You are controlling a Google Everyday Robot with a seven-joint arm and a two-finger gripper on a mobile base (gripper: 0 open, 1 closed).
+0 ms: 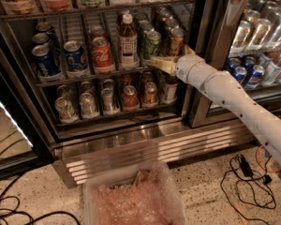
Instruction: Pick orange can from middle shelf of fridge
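The orange can [174, 40] stands upright at the front of the rightmost lane of the middle shelf [84, 79] in the fridge [131, 146]. It has an amber body and a silver top. My gripper [170, 54] is on the white arm reaching in from the right, at the can's lower part. It is open, with one cream finger [160, 63] low in front of the green can [152, 44] and the other just right of the orange can. Whether the fingers touch the can does not show.
On the same shelf stand a brown bottle [128, 37], a red Coca-Cola can [102, 55] and blue cans [75, 57]. The rack below holds silver and reddish cans [107, 101]. A neighbouring cooler [257, 55] is at the right. A plastic bin [136, 198] and cables [248, 182] lie on the floor.
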